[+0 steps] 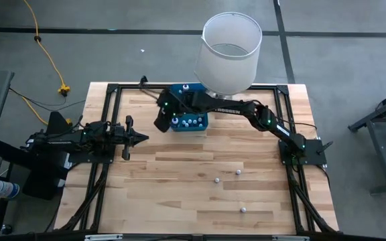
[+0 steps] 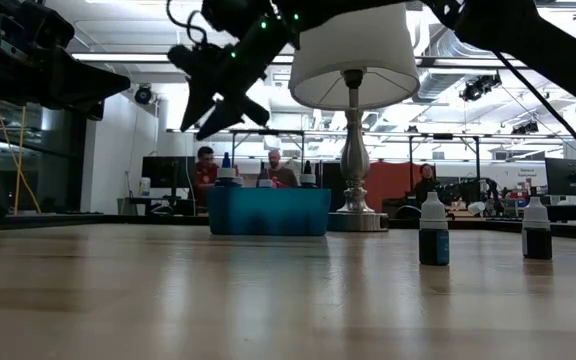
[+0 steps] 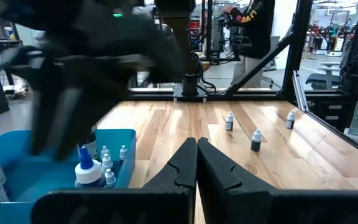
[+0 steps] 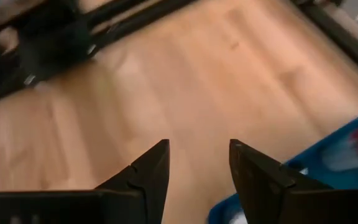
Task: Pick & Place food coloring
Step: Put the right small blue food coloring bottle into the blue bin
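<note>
Right gripper (image 1: 161, 123) hangs empty with fingers apart over the left edge of the blue plastic bin (image 1: 189, 122) of tiny white-capped food coloring bottles (image 1: 191, 122); left gripper (image 1: 139, 138) sits pinched closed near the bench's left edge.

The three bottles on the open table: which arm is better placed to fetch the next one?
Probably the right. Its gripper is open and empty by the blue bin, and its base is on the bottles' side. The left gripper is shut and parked at the left edge.
</note>
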You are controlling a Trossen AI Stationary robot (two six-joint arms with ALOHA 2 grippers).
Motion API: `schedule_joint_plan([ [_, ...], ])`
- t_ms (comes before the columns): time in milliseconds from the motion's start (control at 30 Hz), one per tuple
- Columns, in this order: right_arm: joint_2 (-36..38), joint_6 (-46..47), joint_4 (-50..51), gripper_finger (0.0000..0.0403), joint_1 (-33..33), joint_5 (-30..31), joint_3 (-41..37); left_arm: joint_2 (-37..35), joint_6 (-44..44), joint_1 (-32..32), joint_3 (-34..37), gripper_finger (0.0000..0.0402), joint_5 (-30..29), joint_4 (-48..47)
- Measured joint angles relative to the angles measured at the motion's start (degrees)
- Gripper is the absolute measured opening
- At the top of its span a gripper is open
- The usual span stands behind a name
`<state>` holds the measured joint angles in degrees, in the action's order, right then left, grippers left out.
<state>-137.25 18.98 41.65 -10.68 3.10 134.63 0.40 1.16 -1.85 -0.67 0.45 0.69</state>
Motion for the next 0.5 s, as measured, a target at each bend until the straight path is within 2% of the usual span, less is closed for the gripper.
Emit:
schedule_joint_plan([
  [300, 3.42, -5.51, 8.44, 0.0157, 4.23, -0.54, -0.51, -0.01, 0.01, 0.00, 0.00, 0.0000, 0.01, -0.01],
  [500, 5.32, -9.55, 22.07, 0.0155, 7.46, -4.28, -0.57, 0.01, 0.01, 0.00, 0.00, 0.0000, 0.02, -0.02],
])
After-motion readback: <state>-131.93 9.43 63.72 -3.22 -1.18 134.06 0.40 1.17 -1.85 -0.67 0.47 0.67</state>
